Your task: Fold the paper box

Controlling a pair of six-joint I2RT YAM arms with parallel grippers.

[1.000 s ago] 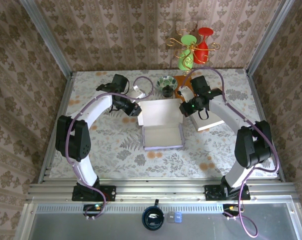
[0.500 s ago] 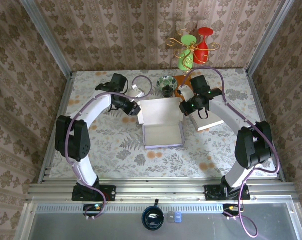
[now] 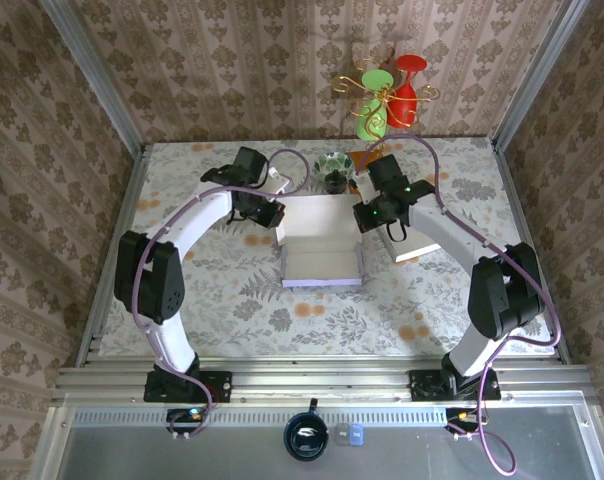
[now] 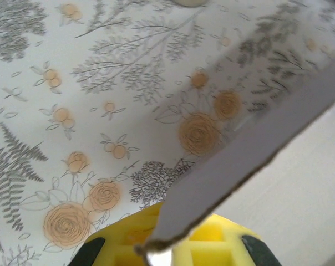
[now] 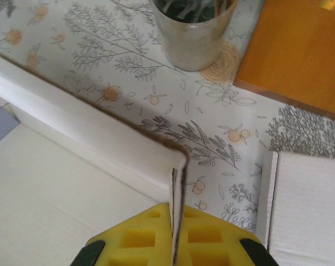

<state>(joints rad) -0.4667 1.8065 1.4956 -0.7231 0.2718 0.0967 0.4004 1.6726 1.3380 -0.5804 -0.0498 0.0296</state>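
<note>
The paper box (image 3: 322,268) is sitting in the middle of the table (image 3: 222,300); the left gripper (image 4: 166,250) and the right gripper (image 5: 176,235) are each pinching tight one corner of its raised lid (image 3: 320,212); this is looking like the lid-closing step, which next is calling for lowering it forward together.

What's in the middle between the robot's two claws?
The white lid of the paper box spans that gap in the top view; the left gripper and right gripper each pinch one end of it.

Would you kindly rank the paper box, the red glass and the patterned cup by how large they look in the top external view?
1. paper box, by far the largest.
2. red glass.
3. patterned cup, only slightly smaller than the glass; those two are a close call.
</note>
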